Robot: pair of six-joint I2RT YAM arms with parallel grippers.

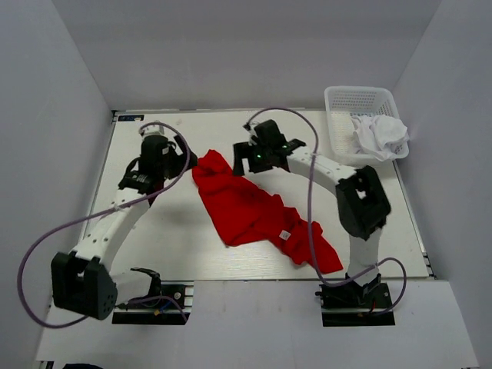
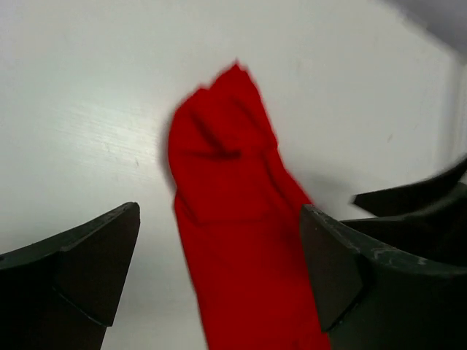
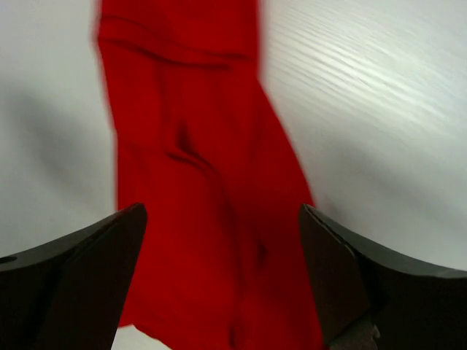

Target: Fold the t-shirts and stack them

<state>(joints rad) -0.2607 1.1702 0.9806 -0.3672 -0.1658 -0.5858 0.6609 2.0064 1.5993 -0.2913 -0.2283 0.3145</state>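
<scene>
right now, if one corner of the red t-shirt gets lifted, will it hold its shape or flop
Probably floppy: the red t-shirt lies crumpled with soft folds, so a lifted corner would likely trail the rest. It looks thin and light, so a push would likely bunch it rather than slide it across the table.

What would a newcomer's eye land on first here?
The bright red t-shirt lies crumpled across the middle of the table, the left gripper and right gripper both open over its far end. The white t-shirt sits bunched in the mesh basket at the far right corner.
</scene>
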